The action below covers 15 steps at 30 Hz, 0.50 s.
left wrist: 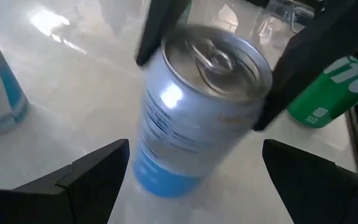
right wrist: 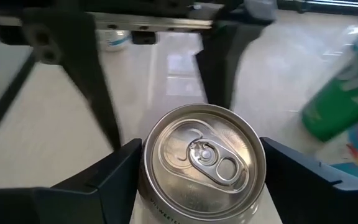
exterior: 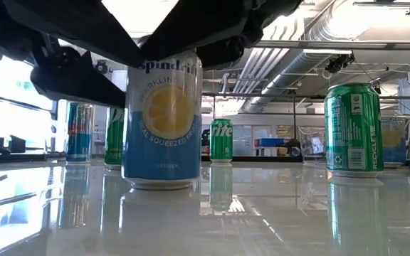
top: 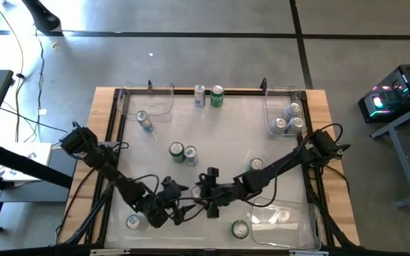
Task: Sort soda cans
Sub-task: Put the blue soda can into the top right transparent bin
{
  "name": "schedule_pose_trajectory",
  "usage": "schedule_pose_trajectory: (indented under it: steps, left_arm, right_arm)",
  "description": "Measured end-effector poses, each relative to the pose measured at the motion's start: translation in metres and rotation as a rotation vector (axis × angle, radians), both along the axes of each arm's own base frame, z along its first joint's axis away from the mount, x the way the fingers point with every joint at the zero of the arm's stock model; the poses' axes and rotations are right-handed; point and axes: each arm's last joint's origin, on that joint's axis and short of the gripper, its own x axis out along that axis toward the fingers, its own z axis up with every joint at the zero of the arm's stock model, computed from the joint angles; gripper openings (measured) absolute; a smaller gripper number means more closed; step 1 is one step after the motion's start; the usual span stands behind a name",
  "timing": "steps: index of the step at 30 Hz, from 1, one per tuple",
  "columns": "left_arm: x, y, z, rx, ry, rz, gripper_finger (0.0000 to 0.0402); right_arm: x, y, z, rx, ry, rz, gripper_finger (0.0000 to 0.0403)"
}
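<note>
Soda cans stood scattered over the surface [top: 226, 135]. One blue-and-white can [exterior: 161, 117] stood upright near the front middle, between the fingers of the right end effector [right wrist: 199, 163], which touched its sides. Facing it, the left end effector [left wrist: 191, 168] hung with fingers apart around the same can.

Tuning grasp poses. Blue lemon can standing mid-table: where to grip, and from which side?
Grip the blue can across its round side wall just under the rim, coming down from above. It stands upright on the table, so the straight wall gives two opposed faces. The right gripper appears shut on it this way; the left gripper is open beside it.
</note>
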Motion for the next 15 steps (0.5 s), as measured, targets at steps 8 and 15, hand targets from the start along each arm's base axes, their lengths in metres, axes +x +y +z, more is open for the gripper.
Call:
schedule_pose_trajectory:
  steps: [8,15]
  left_arm:
    - [-0.009,-0.011,0.000,0.000,-0.020,-0.012,0.0365]
    - [-0.013,-0.013,0.000,0.058,-0.028,-0.001,0.0365]
  right_arm:
    - [-0.023,-0.009,0.027,-0.097,0.050,-0.107,0.0277]
    - [-0.077,-0.031,0.097,-0.150,0.022,-0.283,0.0277]
